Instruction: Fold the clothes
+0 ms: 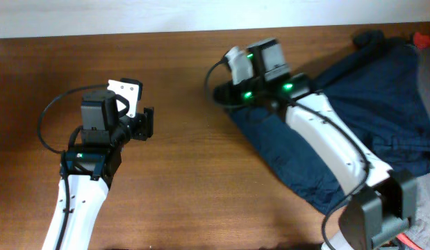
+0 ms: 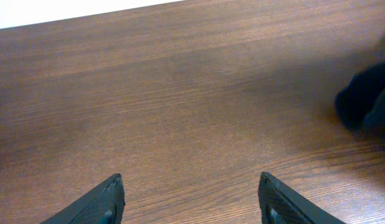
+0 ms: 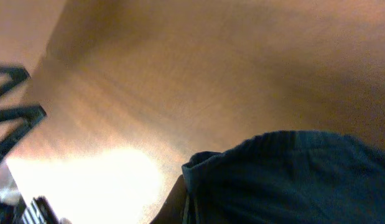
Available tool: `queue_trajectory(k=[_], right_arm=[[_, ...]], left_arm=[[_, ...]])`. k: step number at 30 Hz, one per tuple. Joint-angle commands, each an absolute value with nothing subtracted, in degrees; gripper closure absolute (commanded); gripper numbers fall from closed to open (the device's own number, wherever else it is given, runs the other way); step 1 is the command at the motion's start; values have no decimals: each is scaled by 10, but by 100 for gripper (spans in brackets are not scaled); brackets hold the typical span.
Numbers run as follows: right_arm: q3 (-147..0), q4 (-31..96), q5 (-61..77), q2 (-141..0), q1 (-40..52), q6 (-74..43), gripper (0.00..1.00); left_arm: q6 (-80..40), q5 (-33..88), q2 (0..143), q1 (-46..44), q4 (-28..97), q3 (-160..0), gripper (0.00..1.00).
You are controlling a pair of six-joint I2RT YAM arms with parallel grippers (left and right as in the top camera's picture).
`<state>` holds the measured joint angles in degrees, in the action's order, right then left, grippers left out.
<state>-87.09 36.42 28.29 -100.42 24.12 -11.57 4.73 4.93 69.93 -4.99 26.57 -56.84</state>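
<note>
Arms enter from near edge of table [image 1: 187, 187]: L arm bottom left, R arm bottom right, both white w/ black joints. L gripper [image 1: 148, 125] hangs over bare wood on L half of table, well apart from the clothing. L wrist view shows its two black fingertips [image 2: 108, 199] spread wide w/ nothing betw. them, only wood grain below, so jaws are open and empty. R arm reaches diag. across the navy garment [image 1: 371, 83], which lies crumpled on R half of table, from about centre out to R edge of overhead view, part of it hidden under the arm. R gripper [image 1: 223, 94] is at garment's L-most corner, green LEDs lit on the wrist behind it. R wrist view is dim and blurry: a hemmed edge of the garment fills lower R of frame, close to the cam, w/ a dark shape at the bottom beside the hem that may be a finger. Can't tell if R jaws are closed on the cloth or just next to it. Thin black bars show at L edge of that view, too blurred to ID. In L wrist view a dark blurred mass sits at far R on the wood; can't tell if cloth or the other gripper. Farther back, a red item [image 1: 424, 38] pokes out at garment's far R corner, and beyond table's far edge runs a white strip [image 1: 131, 17].
</note>
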Motion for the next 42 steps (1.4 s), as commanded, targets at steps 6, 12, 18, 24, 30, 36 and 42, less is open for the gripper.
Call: queue_trajectory(k=[6,12,18,24,30,36,42], right_arm=[[-875,352,271,-1011,284,-107,96],[-879,123,189,-1011,284,-110,96],[-923,144,123,-1010,233,-114,1],[-923,308,104,-976,126,-115,1],[-923,528,102,-926,-9,-114,1],[-923,646,103,-922,-99,-114,1],[-923,686,107,-922,-132,-93,1]], left_arm=[[46,46,701,-51,266,-580,31],[46,48,701,-51,266,-580,31],[45,76,701,-51,266,-580,23],[43,153,702,-59,266,-580,17],[6,157,733,-130,266,-580,5],[-43,261,804,-215,266,-580,3],[-152,293,891,-295,316,-580,4]])
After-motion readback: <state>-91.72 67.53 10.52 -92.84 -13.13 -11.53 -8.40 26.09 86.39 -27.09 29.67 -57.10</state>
